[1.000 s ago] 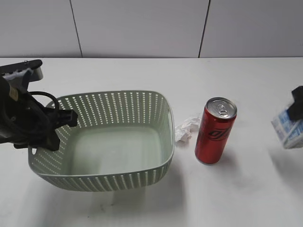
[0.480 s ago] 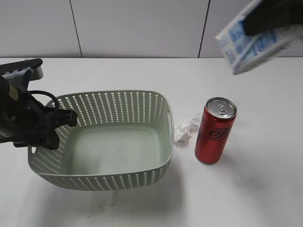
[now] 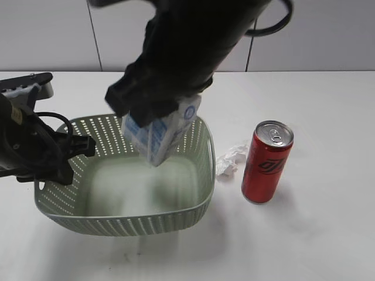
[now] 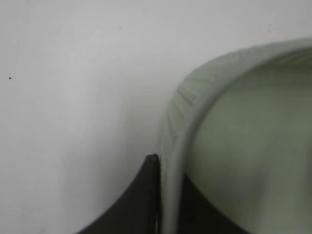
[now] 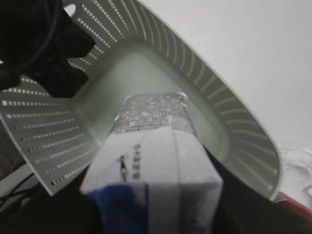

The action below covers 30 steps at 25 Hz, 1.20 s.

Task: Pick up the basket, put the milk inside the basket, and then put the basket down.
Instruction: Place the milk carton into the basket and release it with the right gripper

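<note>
Exterior view first: the left tool (image 3: 65, 153) is clamped on the left rim of the pale sage-green slotted plastic basket (image 3: 176, 219). From the shadow under it the basket looks lifted a bit off the white worktop (image 3: 316, 234), though I can't be sure of that. The right tool (image 3: 153, 104) has reached across the middle and grips the small white-and-blue milk carton (image 3: 159, 133), which hangs tilted over the basket's open middle, its lower end dipping below the rim line. A tall red drink can (image 3: 266, 162) stands to the right of the basket, with a crumpled white paper scrap (image 3: 230, 159) between them.

Left wrist view: super close, just the basket's curved rim (image 4: 181, 131) with dark tool parts at the bottom on both sides of it, so it's holding that wall.

Right wrist view: the milk carton (image 5: 156, 161) fills the lower frame, pinched in the tool, pointing down at the basket's bare floor (image 5: 146, 73). The left arm shows dark at the far rim.

So I'd say the pick-up part looks done and the milk is about to go in but isn't released. Left to do: let go of the carton, then set the basket down.
</note>
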Tool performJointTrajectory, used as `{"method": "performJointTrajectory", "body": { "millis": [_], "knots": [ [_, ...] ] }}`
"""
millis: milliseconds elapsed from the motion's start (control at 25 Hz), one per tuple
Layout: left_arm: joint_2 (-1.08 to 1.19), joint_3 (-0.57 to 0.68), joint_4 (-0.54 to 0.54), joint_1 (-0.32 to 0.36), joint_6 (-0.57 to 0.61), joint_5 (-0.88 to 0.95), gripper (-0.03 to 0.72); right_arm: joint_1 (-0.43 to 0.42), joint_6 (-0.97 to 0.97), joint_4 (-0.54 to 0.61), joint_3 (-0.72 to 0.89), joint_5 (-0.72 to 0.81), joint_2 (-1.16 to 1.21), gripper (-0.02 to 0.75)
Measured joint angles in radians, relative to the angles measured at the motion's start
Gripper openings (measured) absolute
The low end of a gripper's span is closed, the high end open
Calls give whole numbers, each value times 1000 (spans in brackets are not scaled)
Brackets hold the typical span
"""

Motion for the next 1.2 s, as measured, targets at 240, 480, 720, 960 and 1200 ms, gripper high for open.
{"method": "performJointTrajectory", "body": {
  "millis": [240,480,720,960,1200],
  "knots": [
    [0,0,0,0,0,-2,-1,2,0,-44,-1,-5,131,319],
    [0,0,-1,0,0,-17,-1,2,-23,-72,-4,-23,143,319],
    [4,3,-11,-1,0,-10,-1,2,-72,-33,-14,-23,143,499],
    [5,3,-19,-1,0,-6,-1,2,-77,-33,-105,74,141,615],
    [5,3,-24,-1,0,16,-1,-40,-78,-33,-173,162,80,619]
  ]
}}
